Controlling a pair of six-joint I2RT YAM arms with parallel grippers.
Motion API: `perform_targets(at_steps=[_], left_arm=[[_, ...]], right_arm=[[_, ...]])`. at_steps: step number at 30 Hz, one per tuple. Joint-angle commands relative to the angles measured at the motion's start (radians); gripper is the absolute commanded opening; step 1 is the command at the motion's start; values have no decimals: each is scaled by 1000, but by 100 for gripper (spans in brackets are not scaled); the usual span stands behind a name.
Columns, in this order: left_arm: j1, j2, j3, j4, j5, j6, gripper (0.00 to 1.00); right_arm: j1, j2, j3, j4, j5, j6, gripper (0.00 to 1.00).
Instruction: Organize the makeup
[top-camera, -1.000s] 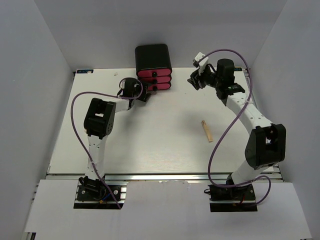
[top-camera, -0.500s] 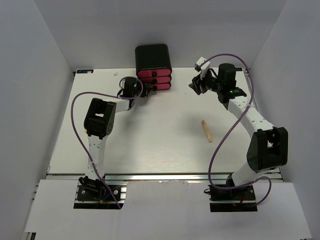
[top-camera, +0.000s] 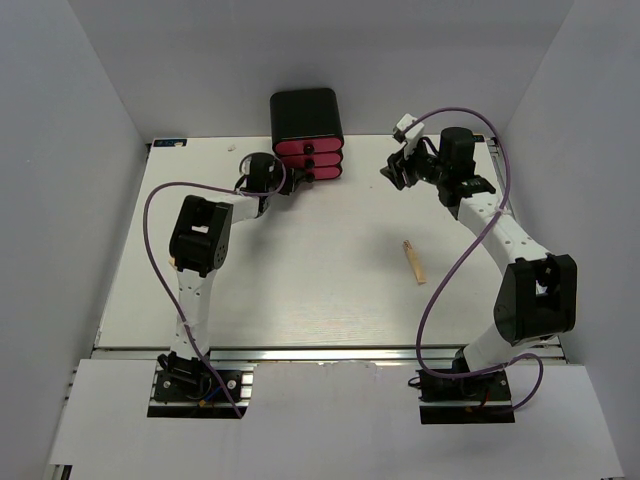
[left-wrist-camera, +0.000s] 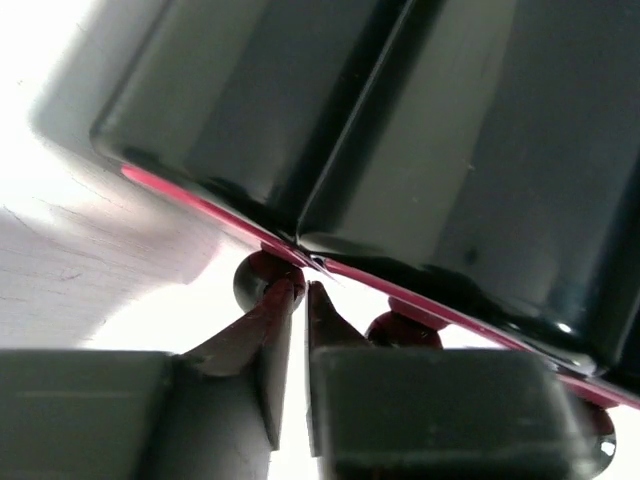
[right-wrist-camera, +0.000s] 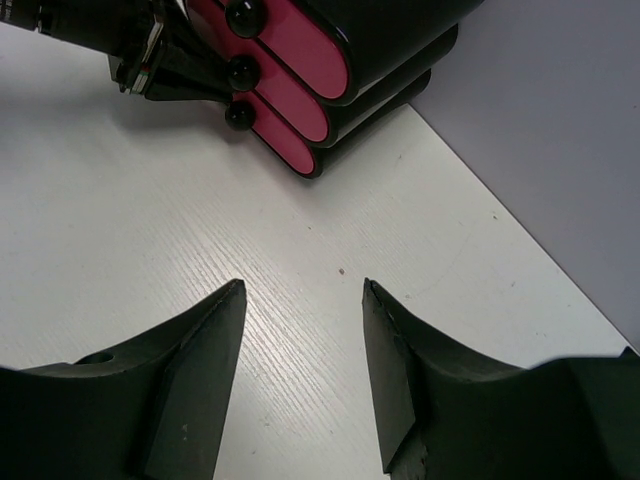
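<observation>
One piece of makeup shows, a beige stick (top-camera: 413, 262) lying on the white table right of centre. My left gripper (top-camera: 287, 178) is at the front of the black box (top-camera: 307, 118) with pink drawers. In the left wrist view that gripper (left-wrist-camera: 302, 288) has its jaws drawn to a thin slit with nothing between them. Its tips rest beside a dark round drawer knob (left-wrist-camera: 252, 283). My right gripper (top-camera: 400, 165) hangs open over bare table right of the box; the right wrist view shows that gripper (right-wrist-camera: 303, 285) with nothing between its fingers.
The box stands at the table's back edge with all three pink drawers (right-wrist-camera: 300, 50) pushed in. Grey walls close in the sides and back. Purple cables loop over both arms.
My left gripper has closed from wide open to nearly together and stayed at the drawer knobs. The right arm swung slightly to the right, its gripper staying open.
</observation>
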Motion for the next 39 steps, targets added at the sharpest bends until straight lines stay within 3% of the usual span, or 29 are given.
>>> perform_targets(at_steps=[1, 6, 22, 26, 30, 34, 39], left_arm=[[-7, -8, 9, -14, 19, 11, 29], [-9, 12, 55, -58, 38, 31, 44], [-37, 52, 100, -163, 10, 49, 50], [-44, 62, 115, -181, -14, 42, 48], [-49, 63, 109, -171, -17, 39, 31], [-53, 39, 61, -134, -21, 37, 22], [-61, -39, -70, -75, -22, 29, 20]], right_arm=[[-7, -39, -12, 39, -17, 19, 56], [-8, -39, -14, 41, -14, 21, 56], [-14, -41, -23, 50, -15, 29, 56], [-14, -47, -28, 51, -14, 29, 56], [-16, -53, -38, 50, -14, 30, 56], [-17, -60, -49, 50, -14, 30, 56], [-22, -68, -60, 50, -17, 32, 56]])
